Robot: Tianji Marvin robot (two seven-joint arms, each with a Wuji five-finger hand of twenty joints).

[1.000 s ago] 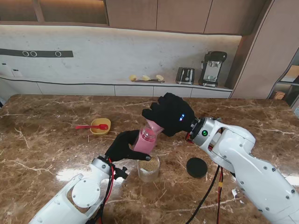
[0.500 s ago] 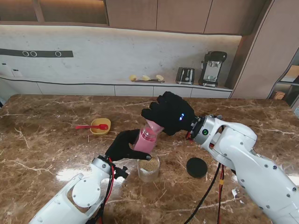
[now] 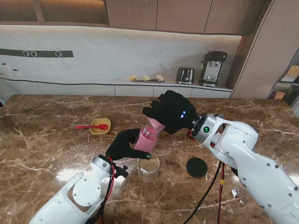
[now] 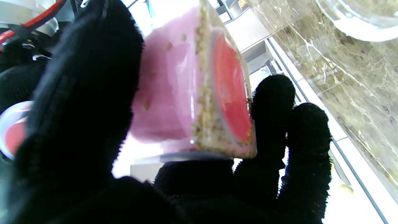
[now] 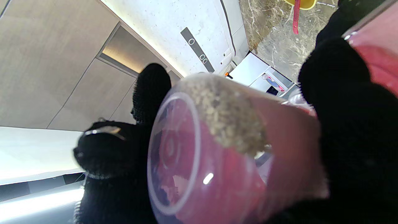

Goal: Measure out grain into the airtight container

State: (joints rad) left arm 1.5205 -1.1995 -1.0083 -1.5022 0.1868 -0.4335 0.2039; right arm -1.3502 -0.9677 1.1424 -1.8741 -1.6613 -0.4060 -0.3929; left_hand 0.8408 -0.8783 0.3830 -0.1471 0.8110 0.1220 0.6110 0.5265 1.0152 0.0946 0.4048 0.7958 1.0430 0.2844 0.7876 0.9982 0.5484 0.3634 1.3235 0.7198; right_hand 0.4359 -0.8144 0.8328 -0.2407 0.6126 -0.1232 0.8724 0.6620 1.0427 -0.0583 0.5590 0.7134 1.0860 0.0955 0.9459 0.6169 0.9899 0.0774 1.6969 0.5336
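i stand over the brown marble counter [image 3: 51,144]. my right hand [image 3: 172,112] wraps a tilted pink cup [image 3: 154,125] of grain, mouth down into the pink container [image 3: 145,141] that my left hand [image 3: 122,145] grips above a clear glass jar [image 3: 148,168] holding grain. a black lid [image 3: 196,167] lies just right of the jar. farther left sits a yellow bowl [image 3: 100,126] with a red spoon [image 3: 91,126].

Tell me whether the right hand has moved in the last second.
Barely: the right hand crept slightly right and up, judged against the black lid.
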